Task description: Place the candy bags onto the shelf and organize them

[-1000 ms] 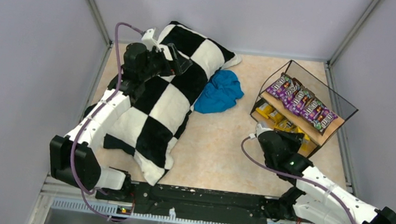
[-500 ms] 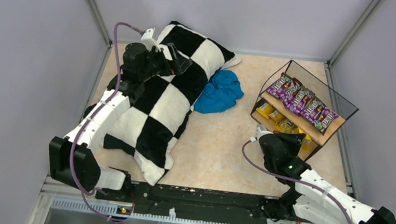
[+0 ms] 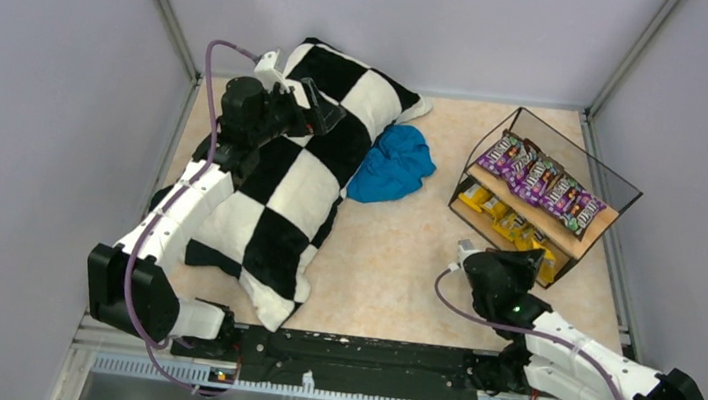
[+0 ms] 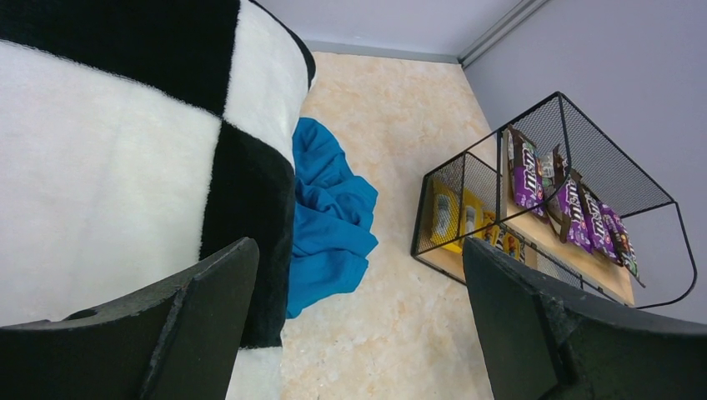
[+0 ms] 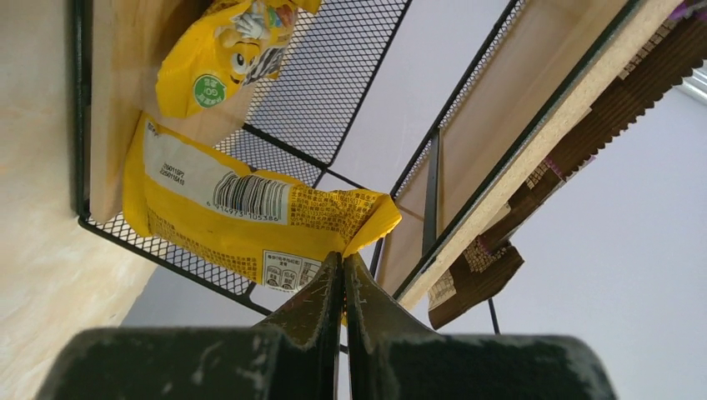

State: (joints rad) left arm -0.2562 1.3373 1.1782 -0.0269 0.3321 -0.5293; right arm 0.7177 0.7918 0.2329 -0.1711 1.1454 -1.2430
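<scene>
Right gripper [image 5: 343, 260] — jaws pressed together, holding a yellow candy bag by its edge — sits at the front of the shelf [image 3: 600, 228], its tip by the lower tier. Purple candy bags [image 3: 539, 179] line the upper tier. Left gripper [image 4: 358, 247] stands open above the checkered pillow [image 3: 301, 184].

Tabletop [image 3: 393, 265]: pillow [image 3: 290, 193] at the left, running from near to far, with the cloth [image 3: 392, 164] just right of its far half, between it and the shelf [image 3: 605, 223] at the far right. On the shelf, one row of candy bags [image 3: 540, 181] lies on the upper board and another on the lower board beneath. Above the pillow's far end hangs the left gripper [image 4: 358, 250]; just before the shelf's near corner, the right gripper [image 5: 343, 257].
</scene>
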